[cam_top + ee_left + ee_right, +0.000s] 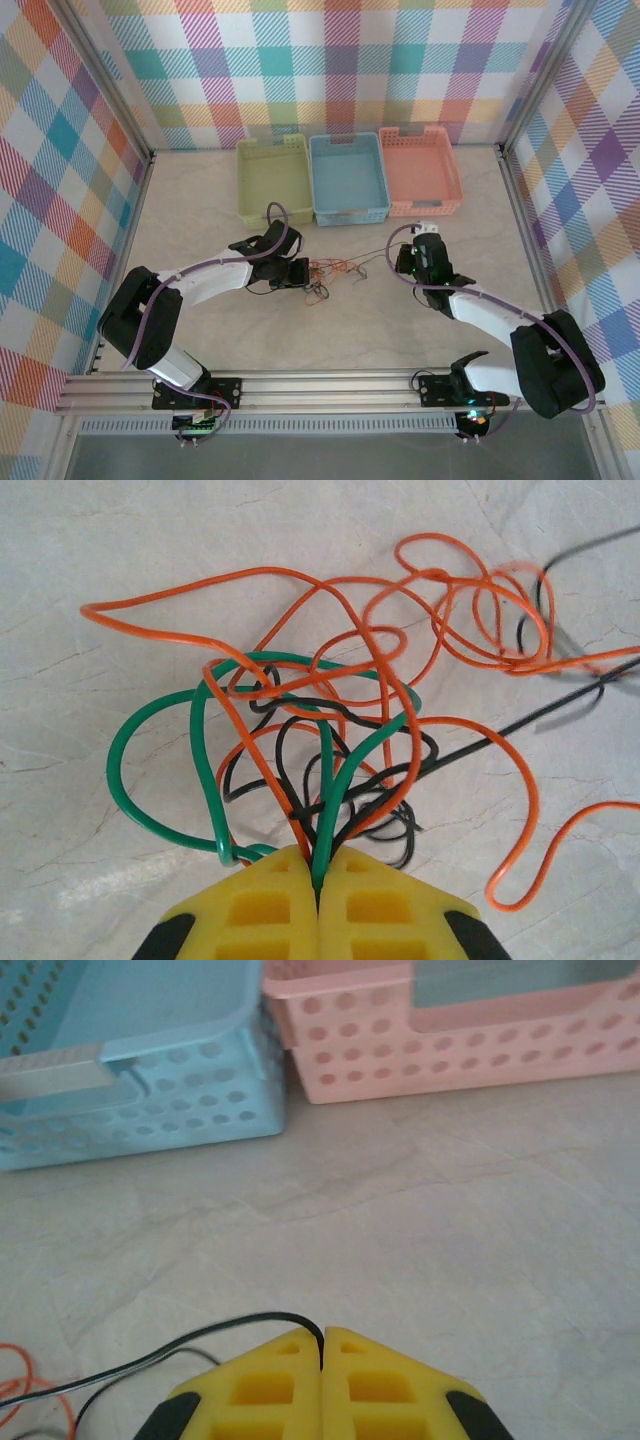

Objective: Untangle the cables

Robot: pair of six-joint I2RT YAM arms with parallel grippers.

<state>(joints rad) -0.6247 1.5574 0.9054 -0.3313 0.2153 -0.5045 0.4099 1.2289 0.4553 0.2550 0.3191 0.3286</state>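
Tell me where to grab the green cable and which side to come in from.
Grip the green cable on its outer loop, the bend farthest from the tangle. There it lies alone on bare table, while its other stretches cross other wires. Come from above on the side away from the tangle, jaws across the wire, so nothing else gets pinched.

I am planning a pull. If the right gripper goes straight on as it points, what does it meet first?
The right gripper would probably meet the bare table top, short of the baskets, but depth is unclear.
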